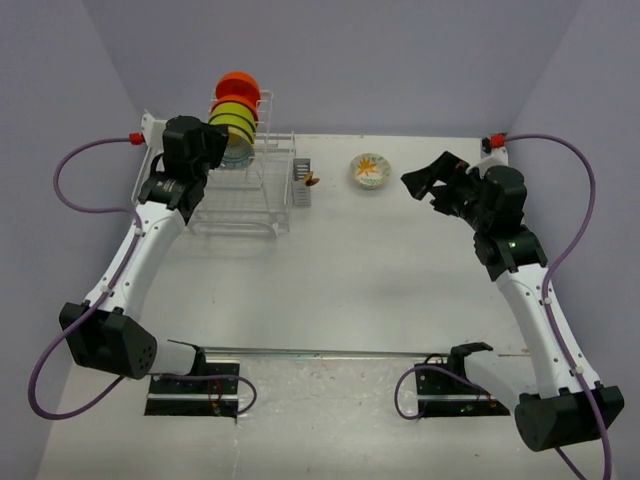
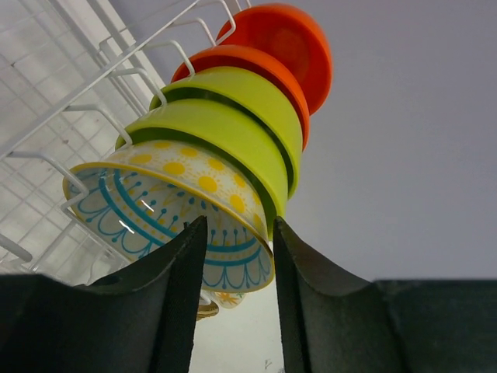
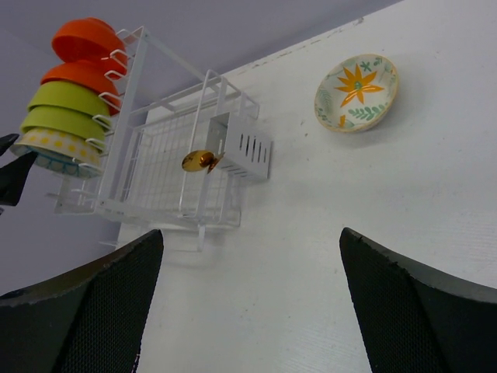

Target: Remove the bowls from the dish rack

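The white wire dish rack [image 1: 247, 203] stands at the back left. Its upright tier holds two orange-red bowls [image 2: 291, 43], two lime-green bowls [image 2: 233, 128] and a white bowl [image 2: 167, 194] with yellow dots and teal lines. My left gripper [image 2: 239, 233] is closing at the tier [image 1: 222, 143], with its jaws on either side of the white bowl's lower rim. Another white bowl with an orange flower [image 1: 369, 171] sits on the table right of the rack. My right gripper [image 1: 422, 187] is open and empty, hovering just right of that bowl [image 3: 356, 92].
A grey cutlery holder [image 1: 301, 186] on the rack's right side holds a gold spoon [image 3: 198, 161]. The rack's low tray [image 3: 167, 167] holds no dishes. Purple walls close the back and sides. Purple cables loop beside both arms.
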Robot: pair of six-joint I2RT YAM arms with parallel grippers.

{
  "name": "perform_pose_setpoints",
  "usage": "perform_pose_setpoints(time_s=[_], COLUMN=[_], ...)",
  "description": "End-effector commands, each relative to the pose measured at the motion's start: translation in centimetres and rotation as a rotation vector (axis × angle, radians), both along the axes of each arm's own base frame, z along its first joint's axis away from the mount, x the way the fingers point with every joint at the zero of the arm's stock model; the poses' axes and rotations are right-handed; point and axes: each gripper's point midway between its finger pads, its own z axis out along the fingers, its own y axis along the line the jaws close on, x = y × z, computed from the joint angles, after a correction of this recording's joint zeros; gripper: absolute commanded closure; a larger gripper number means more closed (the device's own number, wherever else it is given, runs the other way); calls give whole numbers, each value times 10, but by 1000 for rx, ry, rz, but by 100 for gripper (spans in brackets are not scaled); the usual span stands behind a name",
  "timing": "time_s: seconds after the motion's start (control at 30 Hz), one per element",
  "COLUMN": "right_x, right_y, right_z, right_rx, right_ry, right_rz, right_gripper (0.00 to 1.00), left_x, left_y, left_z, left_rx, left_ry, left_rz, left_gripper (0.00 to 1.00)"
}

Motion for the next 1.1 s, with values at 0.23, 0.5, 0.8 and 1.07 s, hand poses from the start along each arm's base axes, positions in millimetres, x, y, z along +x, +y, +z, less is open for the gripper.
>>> perform_pose_setpoints(time_s=[0.23,0.5,0.8,1.07], right_x=[-6,-7,-10,-9], right_y=[14,12,9,9], right_z=[13,17,20,21], right_rx=[59,58,50,62], right_ry=[-53,-65,-78,-82], right_rz=[79,70,54,50], right_gripper=[7,7,7,7], left_x=[6,4,-13,-24], left_y=[7,4,7,6], left_z=[-3,-11,7,32], left_rx=[-13,-43,-82,-92], left_ry=[-36,-25,-85,-195], left_rz=[14,10,16,-11], left_gripper=[79,100,100,100])
